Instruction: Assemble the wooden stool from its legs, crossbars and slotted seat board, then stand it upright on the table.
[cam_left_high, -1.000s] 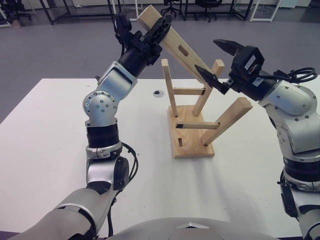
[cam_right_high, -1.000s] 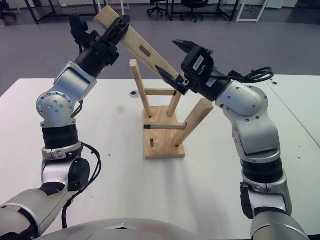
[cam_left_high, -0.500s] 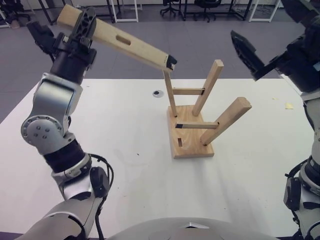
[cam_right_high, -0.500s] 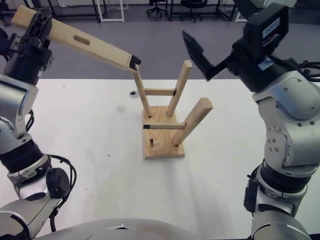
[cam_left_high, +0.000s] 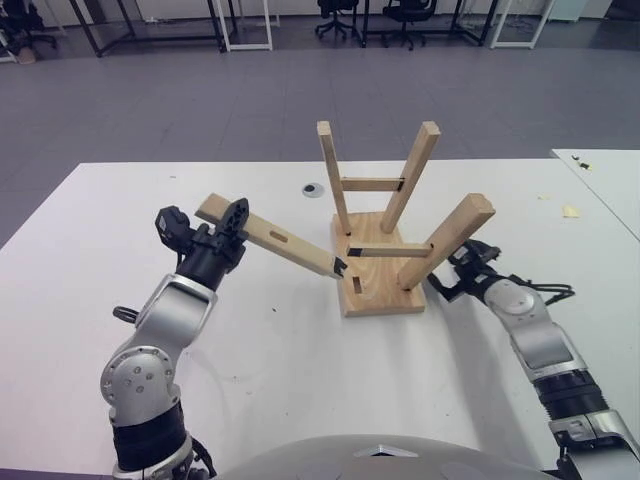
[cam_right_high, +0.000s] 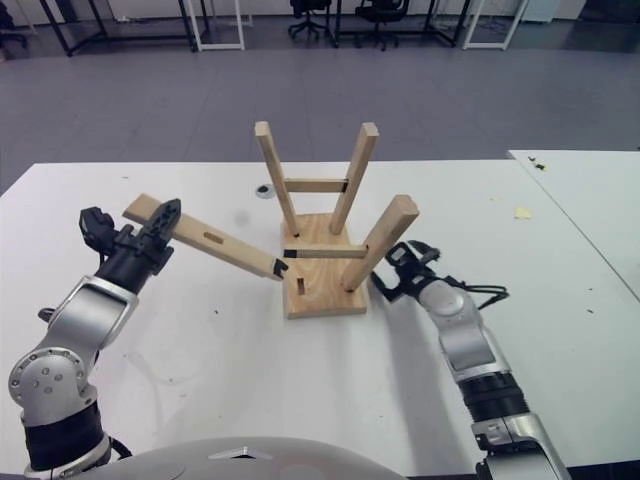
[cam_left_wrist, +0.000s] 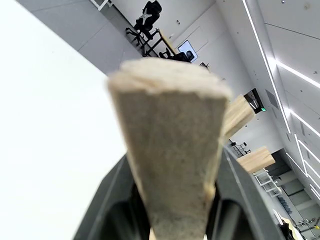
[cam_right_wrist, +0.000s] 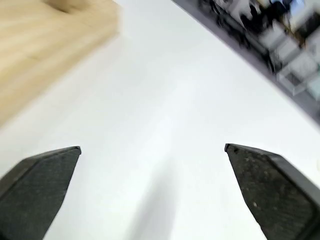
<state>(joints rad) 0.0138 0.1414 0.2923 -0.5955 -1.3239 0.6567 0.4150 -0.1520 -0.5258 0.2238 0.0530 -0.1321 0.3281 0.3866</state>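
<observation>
Wooden leg (cam_left_high: 290, 248), clamped in left jaws, masks their inner faces; right jaws gape beside stool (cam_left_high: 380, 295).

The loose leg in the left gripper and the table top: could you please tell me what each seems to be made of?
Loose leg: pale, unpainted wood, apparently unvarnished. Its cut end shows rough, fibrous grain in the left wrist view.
Table top: a smooth, even white surface, possibly laminate or painted board. What lies under the white cannot be told.
</observation>
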